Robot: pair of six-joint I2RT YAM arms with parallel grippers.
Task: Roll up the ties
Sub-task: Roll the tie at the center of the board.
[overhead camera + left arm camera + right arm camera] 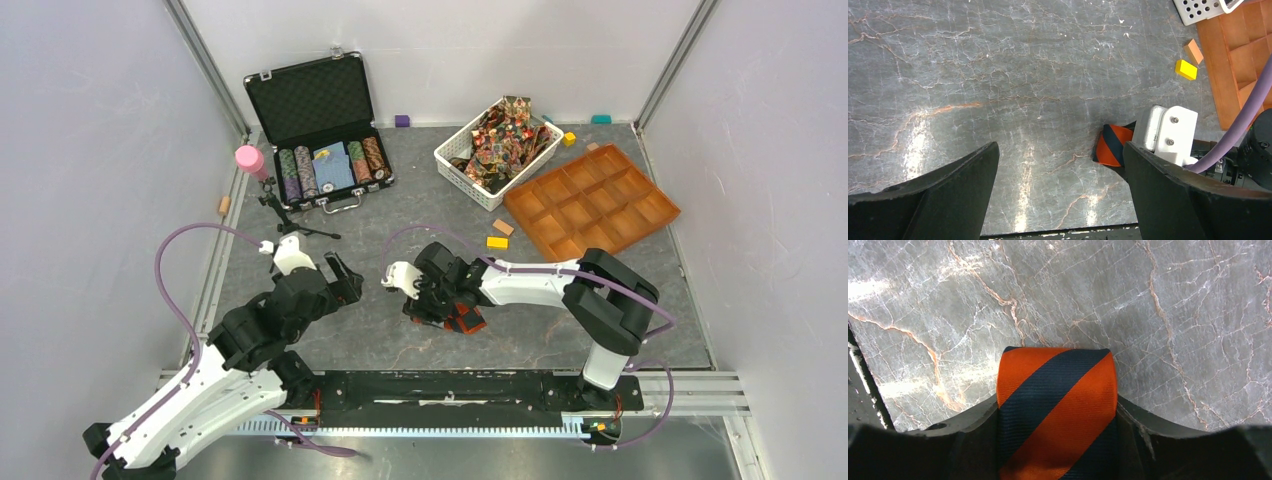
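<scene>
An orange-and-dark striped tie (1058, 400) sits rolled up on the grey marbled table, between the fingers of my right gripper (1057, 440). Both jaws touch its sides. From above, the right gripper (432, 308) points down at mid-table with a bit of the tie (465, 322) showing beside it. My left gripper (345, 280) hovers open to its left, holding nothing. In the left wrist view the tie (1113, 145) lies by the right finger (1168, 190), partly behind the white right wrist. More patterned ties (505, 135) fill a white basket (462, 175).
An orange compartment tray (590, 200) lies at the back right. An open black case of poker chips (320, 150) stands at the back left, with a pink object on a small tripod (249, 158) beside it. A yellow block (497, 242) and other small blocks lie scattered.
</scene>
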